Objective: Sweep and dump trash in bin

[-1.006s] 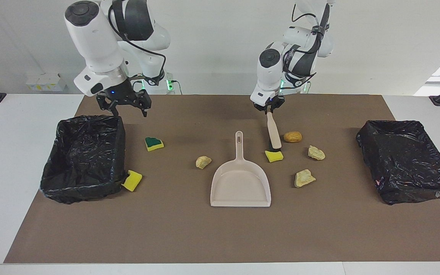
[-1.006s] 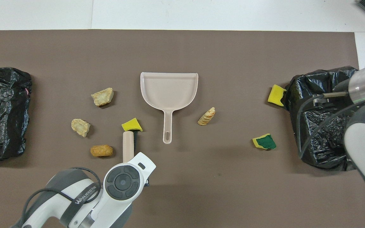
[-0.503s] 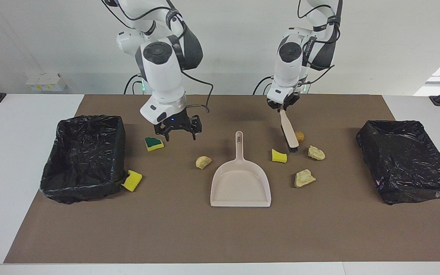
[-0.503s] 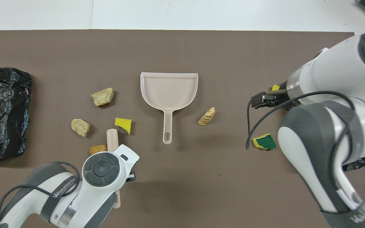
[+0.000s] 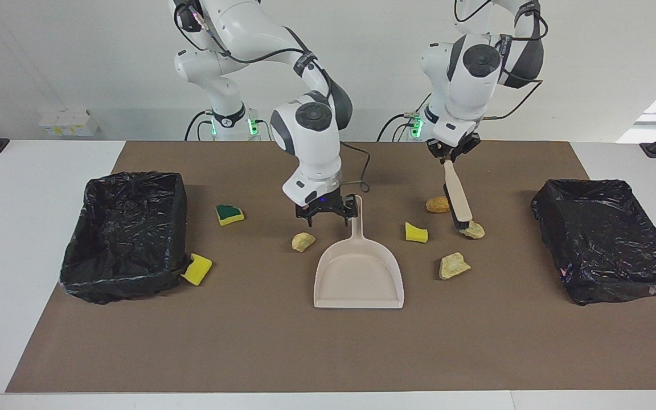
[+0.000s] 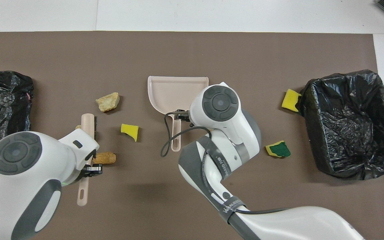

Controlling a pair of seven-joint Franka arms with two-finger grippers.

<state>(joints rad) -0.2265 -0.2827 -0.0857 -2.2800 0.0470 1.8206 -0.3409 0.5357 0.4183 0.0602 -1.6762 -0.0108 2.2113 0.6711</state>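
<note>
Clock bearings taken in the overhead view from the pan of the dustpan, with twelve o'clock pointing away from the robots.

Table (image 5: 32, 228) covered by a brown mat (image 5: 328, 353).

At three o'clock, the black bag-lined bin at the right arm's end (image 5: 128, 279); at nine o'clock, the matching bin at the left arm's end (image 5: 618, 285). No trash seen in either. Judged set there so that each arm has a bin in reach.

At centre, a beige plastic dustpan (image 5: 359, 273), flat and empty, mouth to twelve, handle to six. Judged laid that way so the handle meets the robots.

Right end effector (image 5: 327, 219) low, just beside that handle, fingers spread wide, holding nothing. Judged lining up to take the handle.

Left end effector (image 5: 450, 156) clamped on the handle of a beige brush (image 5: 458, 196), held in the air above a pale beige chunk (image 5: 474, 230) near nine o'clock. Judged set for a sweeping stroke.

All trash on the mat, none in the pan:
- second beige chunk (image 5: 453, 265) at nine
- brown potato-like lump (image 5: 436, 204) and plain yellow sponge piece (image 5: 416, 232) toward eight
- third beige chunk (image 5: 303, 241) close in at four, under the right end effector
- green-backed sponge piece (image 5: 229, 214) farther out at four
- yellow sponge wedge (image 5: 197, 269) at three, touching the bin
</note>
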